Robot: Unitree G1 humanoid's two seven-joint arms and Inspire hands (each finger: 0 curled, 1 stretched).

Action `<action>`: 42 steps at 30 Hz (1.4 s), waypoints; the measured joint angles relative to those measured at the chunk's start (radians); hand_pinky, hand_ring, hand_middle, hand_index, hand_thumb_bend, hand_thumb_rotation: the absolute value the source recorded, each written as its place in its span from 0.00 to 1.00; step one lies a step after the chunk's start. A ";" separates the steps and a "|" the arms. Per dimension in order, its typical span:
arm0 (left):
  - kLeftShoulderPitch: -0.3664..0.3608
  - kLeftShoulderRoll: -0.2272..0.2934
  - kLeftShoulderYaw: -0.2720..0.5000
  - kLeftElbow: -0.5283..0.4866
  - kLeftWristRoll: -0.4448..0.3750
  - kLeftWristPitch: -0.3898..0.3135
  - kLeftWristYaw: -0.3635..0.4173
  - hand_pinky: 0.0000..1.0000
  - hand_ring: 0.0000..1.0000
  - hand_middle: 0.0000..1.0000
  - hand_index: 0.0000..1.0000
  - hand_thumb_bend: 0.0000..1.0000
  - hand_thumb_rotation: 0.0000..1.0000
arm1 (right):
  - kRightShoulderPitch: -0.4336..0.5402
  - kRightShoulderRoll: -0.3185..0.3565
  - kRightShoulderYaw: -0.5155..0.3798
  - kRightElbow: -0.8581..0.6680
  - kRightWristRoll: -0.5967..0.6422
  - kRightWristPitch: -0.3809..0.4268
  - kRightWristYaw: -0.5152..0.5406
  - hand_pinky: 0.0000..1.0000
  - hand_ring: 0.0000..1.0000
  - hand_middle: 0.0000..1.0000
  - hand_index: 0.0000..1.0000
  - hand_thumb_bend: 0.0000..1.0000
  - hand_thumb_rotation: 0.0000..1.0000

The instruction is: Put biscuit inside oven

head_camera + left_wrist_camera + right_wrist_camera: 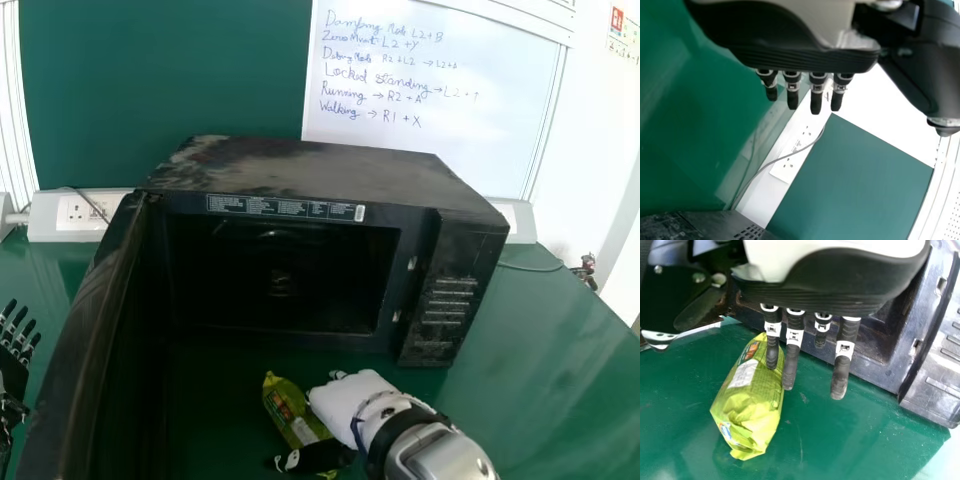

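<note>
While the right hand [358, 393] is beside the packet, fingers nearly straight, spread, not curled round anything, the biscuit packet [291, 408] lies on the table [560, 370] between its thumb and fingers, outside the oven [300, 165]. Packet: crinkly yellow-green film, glossy, plump rounded tube, bunched end, pale label patch. Table: smooth green, shiny. Oven: boxy, dark, scuffed and dusty on top, beyond the right hand; ridged control panel [448, 300] ahead and to its right; swung-out door [75, 340] to its left, flat and worn. Right hand: white shell, ribbed black palm edge, black fingers with white bands. Left hand [13, 374], past the door, fingers extended and holding nothing.

Hard to see: right hand covers part of the packet in the head view; can't tell if fingertips touch it. Oven interior too dark to read. Left hand cut off by the head view's edge, door by the bottom.
</note>
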 measured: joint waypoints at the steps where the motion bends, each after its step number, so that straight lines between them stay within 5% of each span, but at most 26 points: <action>1: 0.000 0.000 0.000 -0.001 0.000 0.000 0.000 0.73 0.78 0.82 0.82 0.73 0.12 | 0.000 -0.001 0.000 0.002 0.000 0.000 -0.003 0.36 0.51 0.64 0.80 1.00 0.44; 10: 0.003 0.000 0.000 -0.009 0.000 0.002 0.009 0.72 0.78 0.82 0.81 0.71 0.13 | -0.001 -0.007 -0.009 0.022 0.001 0.001 -0.016 0.30 0.45 0.58 0.80 1.00 0.44; 26: 0.006 0.000 0.000 -0.011 -0.003 0.002 0.006 0.73 0.78 0.82 0.81 0.73 0.12 | -0.003 -0.010 -0.030 0.055 -0.037 0.023 -0.015 0.37 0.51 0.64 0.80 1.00 0.43; 30: 0.006 0.000 0.000 -0.011 -0.006 0.004 0.015 0.72 0.77 0.81 0.80 0.74 0.13 | -0.003 -0.026 -0.031 0.075 -0.058 0.018 -0.014 0.49 0.65 0.74 0.82 1.00 0.45; 42: 0.006 0.000 0.000 -0.012 -0.010 0.012 0.023 0.72 0.77 0.82 0.81 0.75 0.12 | -0.003 -0.034 -0.035 0.089 -0.089 0.017 -0.022 0.50 0.64 0.73 0.82 1.00 0.45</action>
